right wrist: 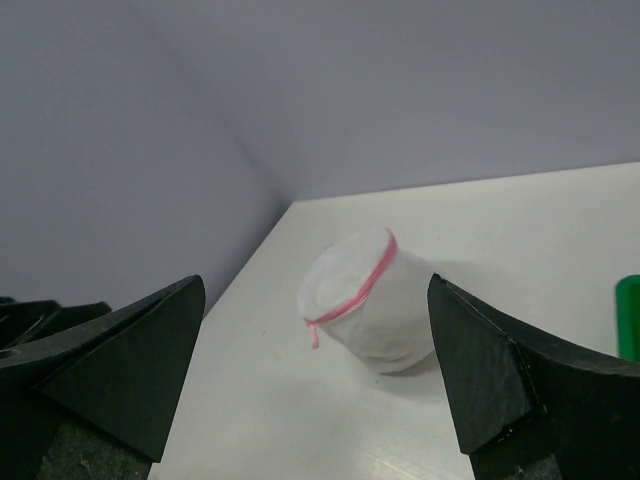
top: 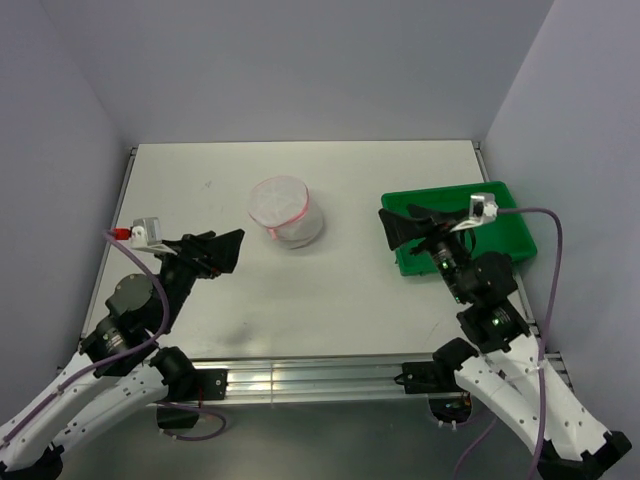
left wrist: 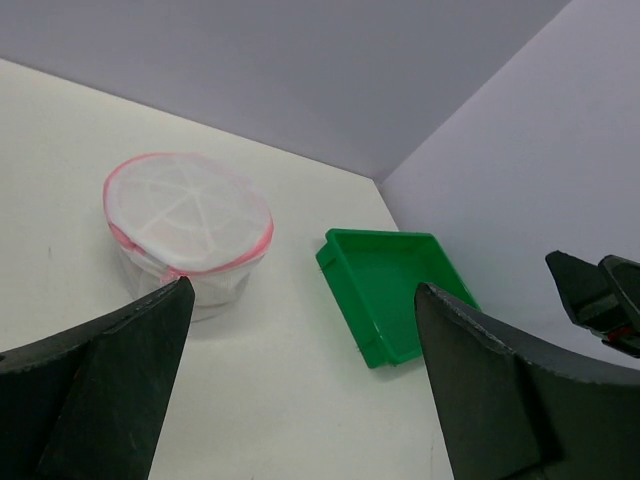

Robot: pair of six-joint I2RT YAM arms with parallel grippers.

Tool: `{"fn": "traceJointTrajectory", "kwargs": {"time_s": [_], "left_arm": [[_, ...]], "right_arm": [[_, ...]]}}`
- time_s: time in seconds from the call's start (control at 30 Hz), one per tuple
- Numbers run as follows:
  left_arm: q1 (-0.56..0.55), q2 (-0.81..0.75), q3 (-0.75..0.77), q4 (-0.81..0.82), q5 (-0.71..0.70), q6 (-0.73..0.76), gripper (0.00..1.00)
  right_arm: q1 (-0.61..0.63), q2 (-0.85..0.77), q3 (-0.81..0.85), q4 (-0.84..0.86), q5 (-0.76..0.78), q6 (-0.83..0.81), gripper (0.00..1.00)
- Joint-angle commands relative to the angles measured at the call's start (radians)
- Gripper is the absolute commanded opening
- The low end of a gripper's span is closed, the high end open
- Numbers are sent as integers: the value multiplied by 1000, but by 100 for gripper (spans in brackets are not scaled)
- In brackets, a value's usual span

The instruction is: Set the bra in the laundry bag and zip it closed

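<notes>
The top camera looked steeply down from above the near edge, far enough back to hold the whole desk [top: 330, 290]. The left wrist camera sat well above the desk, facing the far right corner between the left fingers [left wrist: 110, 390], while the right one faced the far left corner between the right fingers [right wrist: 130, 370]. All three shared the bag [top: 287, 212].

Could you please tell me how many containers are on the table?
2: the white mesh laundry bag near the middle, and the green tray at the right edge. No others appear hidden.
</notes>
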Motion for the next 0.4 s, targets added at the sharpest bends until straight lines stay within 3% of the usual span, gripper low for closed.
{"fn": "traceJointTrajectory", "kwargs": {"time_s": [0.0, 0.13, 0.37], "left_arm": [[1, -1, 68, -54, 0, 78, 99], [2, 10, 70, -83, -6, 87, 99], [2, 17, 45, -103, -43, 84, 99]], "right_arm": [[2, -74, -57, -71, 169, -26, 100], [2, -123, -97, -88, 211, -15, 100], [2, -72, -97, -94, 201, -9, 100]]}}
